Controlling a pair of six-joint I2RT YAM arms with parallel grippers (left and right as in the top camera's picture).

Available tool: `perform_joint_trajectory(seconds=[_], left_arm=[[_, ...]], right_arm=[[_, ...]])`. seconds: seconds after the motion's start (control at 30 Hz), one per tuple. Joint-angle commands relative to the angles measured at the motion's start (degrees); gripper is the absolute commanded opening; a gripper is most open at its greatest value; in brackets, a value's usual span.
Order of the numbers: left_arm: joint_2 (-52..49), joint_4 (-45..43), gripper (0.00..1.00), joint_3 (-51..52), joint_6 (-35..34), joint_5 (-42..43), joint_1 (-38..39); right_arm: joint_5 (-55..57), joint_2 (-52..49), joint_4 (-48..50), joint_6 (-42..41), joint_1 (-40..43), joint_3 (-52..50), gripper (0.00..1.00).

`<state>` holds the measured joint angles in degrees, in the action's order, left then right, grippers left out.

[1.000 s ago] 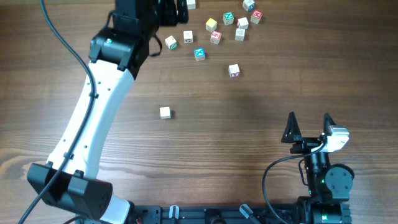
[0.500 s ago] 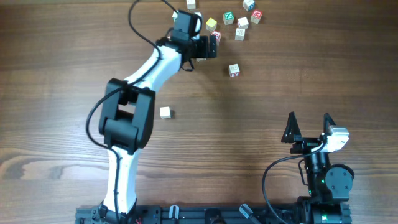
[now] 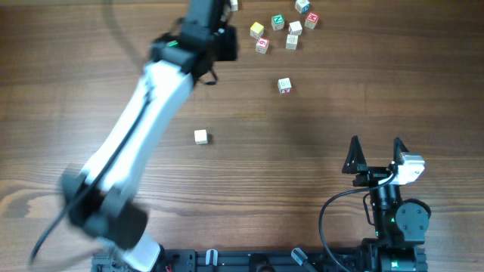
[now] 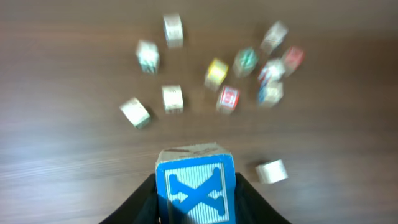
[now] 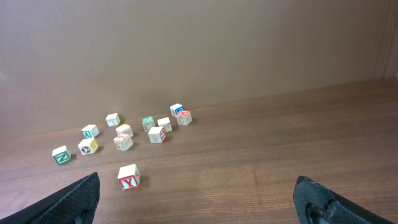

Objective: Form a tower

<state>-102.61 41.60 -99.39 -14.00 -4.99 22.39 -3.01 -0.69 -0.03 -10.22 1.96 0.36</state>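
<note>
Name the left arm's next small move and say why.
Probably swing the left gripper, shut on the blue X cube, over the lone plain cube and lower it: that cube stands apart from the cluster, and the right gripper is open, far off.

Left jaws clamped; right jaws wide.

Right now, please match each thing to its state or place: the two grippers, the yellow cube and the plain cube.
Things:
1. left gripper
2. right gripper
3. yellow cube
4. plain cube

States or places:
A. open, holding nothing
B. in the far group of cubes
C. shut on the blue cube
D. by itself, apart from the others

Pairs: 1-C, 2-A, 3-B, 4-D
</note>
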Motion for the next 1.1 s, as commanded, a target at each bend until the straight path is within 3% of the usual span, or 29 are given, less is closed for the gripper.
perform_joint_trajectory(seconds=[0.0, 0.13, 0.23, 0.33, 0.5, 0.63, 0.7, 0.93, 1.07], left_arm=[[15.3, 9.3, 0.30, -0.4, 1.8, -5.4, -0.4], [21.7, 33.6, 0.25, 0.6, -3.7, -5.2, -0.4], [21.6, 37.0, 0.20, 8.6, -12.6, -4.5, -0.4], [21.3, 29.9, 0.24, 20.9, -13.5, -4.3, -0.4], [21.1, 7.4, 0.32, 42.0, -13.5, -1.9, -0.4], [20.8, -7.5, 0.34, 50.8, -13.5, -0.4, -0.4], [18.4, -13.5, 0.36, 53.4, -13.3, -0.7, -0.4], [10.7, -17.6, 0.39, 53.4, -11.7, -2.4, -0.4], [11.8, -17.9, 0.52, 53.1, -11.7, -2.4, -0.4]], right_arm=[[-0.9, 0.4, 0.1, -0.4, -0.2, -0.1, 1.00], [-0.9, 0.4, 0.1, -0.4, -0.2, -0.1, 1.00], [-0.9, 0.4, 0.1, -0.4, -0.2, -0.1, 1.00], [-0.9, 0.4, 0.1, -0.4, -0.2, -0.1, 1.00], [-1.0, 0.3, 0.1, -1.0, -0.2, -0.1, 1.00], [-0.9, -1.6, 0.1, -8.5, -0.2, -0.1, 1.00], [-0.9, -2.8, 0.2, -18.5, -0.2, -0.1, 1.00], [-0.9, -3.3, 0.2, -20.2, -0.2, -0.1, 1.00], [-0.9, -3.3, 0.1, -21.4, -0.2, -0.1, 1.00]])
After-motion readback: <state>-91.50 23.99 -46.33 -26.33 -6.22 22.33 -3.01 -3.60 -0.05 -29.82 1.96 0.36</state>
